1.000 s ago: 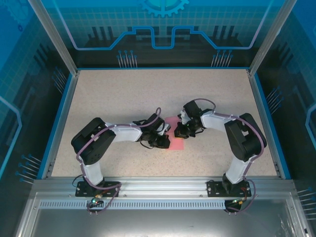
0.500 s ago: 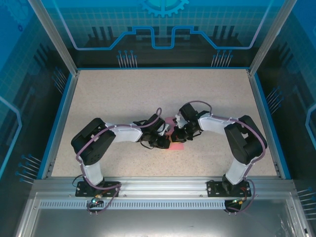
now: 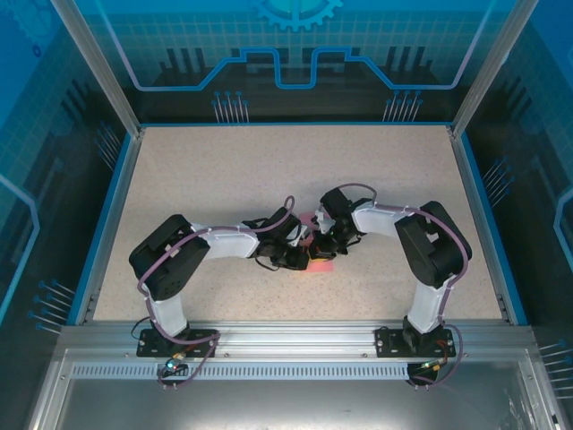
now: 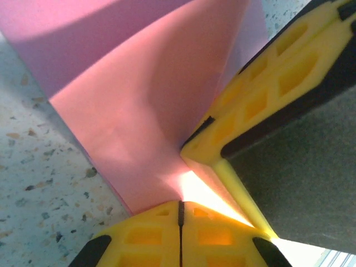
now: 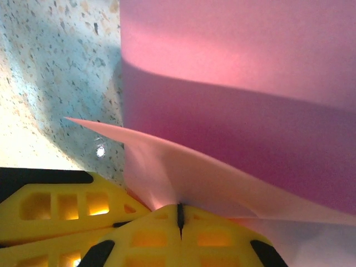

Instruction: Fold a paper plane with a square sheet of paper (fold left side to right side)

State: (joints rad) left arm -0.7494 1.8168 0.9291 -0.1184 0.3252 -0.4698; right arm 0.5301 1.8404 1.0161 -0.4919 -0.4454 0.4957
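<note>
The square sheet of paper [image 3: 322, 262] is pink and lies mid-table, mostly hidden under both grippers. My left gripper [image 3: 303, 257] is shut on its edge; in the left wrist view the yellow fingertips [image 4: 180, 208] pinch the pink sheet [image 4: 139, 111], which curves up off the speckled table. My right gripper [image 3: 324, 248] is shut on the same sheet from the other side, right against the left one. In the right wrist view it [image 5: 179, 214] holds a lifted flap above the flat part of the paper [image 5: 233, 83]. The paper plane is not yet folded.
The speckled tabletop [image 3: 224, 170] is bordered by a blue rim [image 3: 112, 215] and glass enclosure walls. In the left wrist view the right gripper's yellow finger [image 4: 261, 94] crosses the paper close by. The left gripper's finger [image 5: 55, 206] sits beside my right jaws.
The right arm has swung its gripper leftward and closer to the left gripper, covering more of the pink sheet. The left arm has barely moved.
</note>
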